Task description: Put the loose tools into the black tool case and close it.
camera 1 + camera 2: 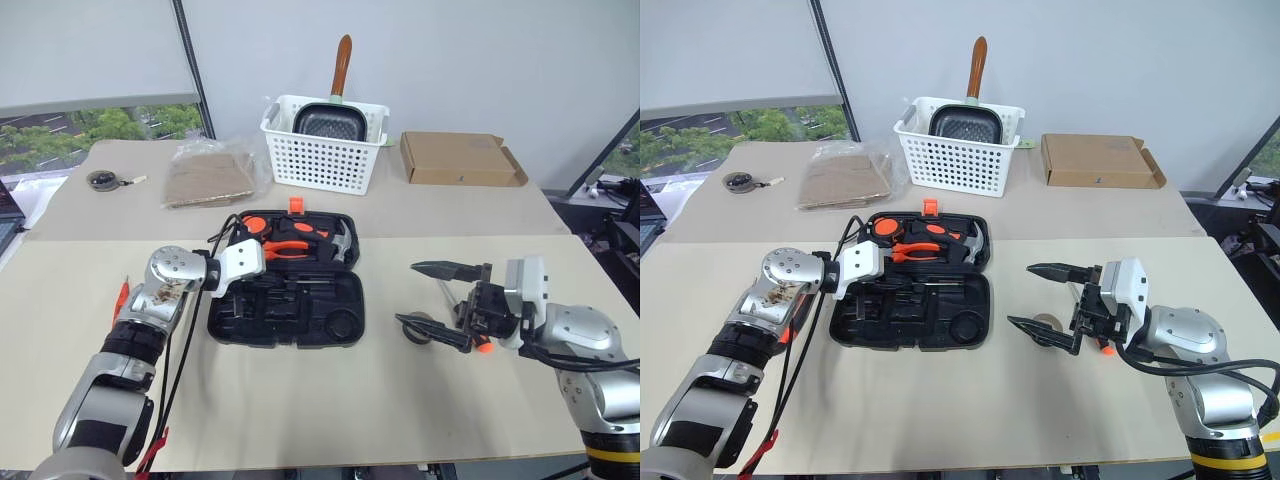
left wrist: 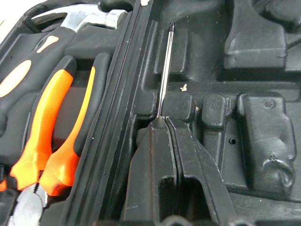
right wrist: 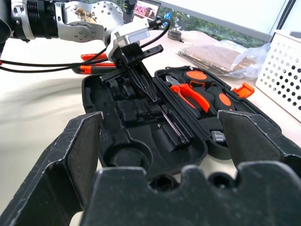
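The black tool case (image 1: 340, 292) lies open at the table's centre, its orange latch (image 1: 296, 205) at the far edge. Orange-handled pliers (image 1: 285, 250) and a hammer sit in its far half. My left gripper (image 2: 164, 123) is shut, its tips down in the near half. A steel screwdriver shaft (image 2: 165, 66) lies in a groove and runs out from under those tips; its handle is hidden. Two orange-and-black tools (image 3: 94, 69) lie on the table behind my left arm. To the right of the case my right gripper (image 1: 405, 293) hangs open and empty above a small tape roll (image 1: 418, 328).
A white lattice basket (image 1: 325, 160) holding a pan stands at the back, with a cardboard box (image 1: 460, 158) to its right. A clear bag with brown sheets (image 1: 205, 175) and a small dark disc with a cord (image 1: 102, 180) lie at the back left.
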